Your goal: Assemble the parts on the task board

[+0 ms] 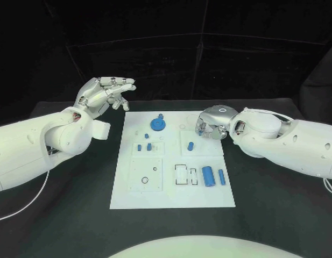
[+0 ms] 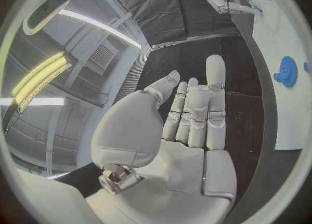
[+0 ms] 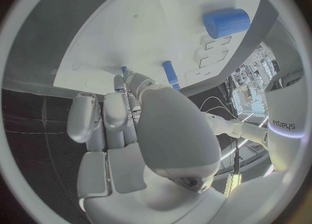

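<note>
Head view shows the black counter [image 1: 72,215] carrying the white task board [image 1: 135,196], which lies flat in the middle between the two arms. The left hand [image 1: 104,94] hangs above the counter just off the board's far left corner, fingers close together and slightly curled and holding nothing; the left wrist view confirms a flat, bare palm. The right hand [image 1: 212,122] is over the board's far right part, fingers curled downward toward the surface; whether they pinch a part I cannot tell, though the right wrist view shows the fingertips [image 3: 124,81] close to a small blue piece. Among the parts, the blue gear [image 1: 159,124] sits near the far edge of the board, and looks rigid and light; its toothed rim would give a sure grip if taken across the outside. The thick blue cylinder [image 1: 209,176] lies on its side in the near right area, beside the thin blue pin [image 1: 221,176]; both are smooth and round, likely to roll or slip, so a pinch across the middle of the length seems wisest. Several small blue pegs [image 1: 148,146] stand or lie mid-board, tiny enough to need a fingertip pinch. All appear to be hard plastic, not fragile.
</note>
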